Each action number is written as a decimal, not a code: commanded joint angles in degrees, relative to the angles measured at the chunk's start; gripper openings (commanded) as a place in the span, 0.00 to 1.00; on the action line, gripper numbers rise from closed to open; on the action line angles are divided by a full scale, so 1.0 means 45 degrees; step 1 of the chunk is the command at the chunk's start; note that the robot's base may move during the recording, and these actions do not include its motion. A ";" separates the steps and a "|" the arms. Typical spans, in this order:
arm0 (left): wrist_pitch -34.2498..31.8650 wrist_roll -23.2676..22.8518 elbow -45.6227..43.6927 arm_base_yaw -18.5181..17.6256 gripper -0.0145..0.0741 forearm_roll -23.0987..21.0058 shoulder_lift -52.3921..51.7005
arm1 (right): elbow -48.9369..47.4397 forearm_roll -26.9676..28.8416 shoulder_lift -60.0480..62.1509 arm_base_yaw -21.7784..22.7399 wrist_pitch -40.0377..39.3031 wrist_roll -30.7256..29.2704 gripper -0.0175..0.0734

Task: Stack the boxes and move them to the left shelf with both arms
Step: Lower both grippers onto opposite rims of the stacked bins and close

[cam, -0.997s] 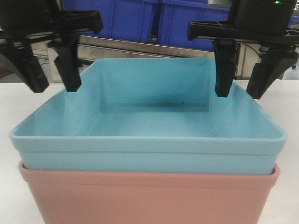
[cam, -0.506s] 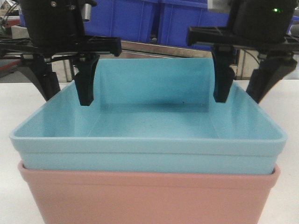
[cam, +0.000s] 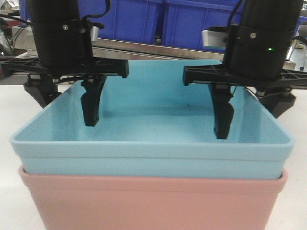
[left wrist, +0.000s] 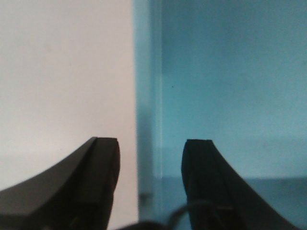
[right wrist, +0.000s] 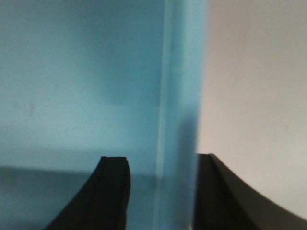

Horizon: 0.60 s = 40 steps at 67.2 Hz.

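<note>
Sky-blue tub (cam: 153,160) sits nested in pink tub (cam: 153,201) on the worktop (cam: 14,105), with left claw (cam: 67,112) and right claw (cam: 252,122) spread wide astride its side walls, so gripping and the move to the shelf remain.

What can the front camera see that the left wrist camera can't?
Only the front view shows the pink tub under the blue tub, the right gripper and the dark blue bins behind. Only the left wrist view shows, up close, the blue tub's side wall standing in the gap between the open fingers of the left gripper, one finger over the table and one inside the tub. Both show the blue tub, the left gripper and the table.
</note>
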<state>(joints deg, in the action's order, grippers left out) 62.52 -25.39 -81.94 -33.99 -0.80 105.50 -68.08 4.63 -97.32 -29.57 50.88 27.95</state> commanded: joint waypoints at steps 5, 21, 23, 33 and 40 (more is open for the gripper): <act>0.0129 -0.0147 -0.0415 -0.0094 0.42 -0.0121 -0.0548 | -0.0290 -0.0247 0.0568 -0.0067 -0.0267 0.0374 0.61; 0.0379 -0.0171 -0.0415 -0.0094 0.42 -0.0150 -0.0548 | -0.0290 -0.0622 0.0568 -0.0067 -0.0257 0.0519 0.61; 0.0444 -0.0171 -0.0415 -0.0094 0.42 -0.0150 -0.0548 | -0.0290 -0.0637 0.0568 -0.0067 -0.0257 0.0519 0.61; 0.0532 -0.0171 -0.0415 -0.0094 0.42 -0.0150 -0.0548 | -0.0326 -0.0709 0.0568 -0.0029 -0.0401 0.0704 0.61; 0.0449 -0.0171 -0.0415 -0.0094 0.42 -0.0150 -0.0548 | -0.0408 -0.0763 0.0568 -0.0029 -0.0402 0.0728 0.61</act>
<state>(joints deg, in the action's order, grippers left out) 64.47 -25.39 -81.94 -33.99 -1.13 105.64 -68.08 2.37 -97.32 -29.85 50.53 30.60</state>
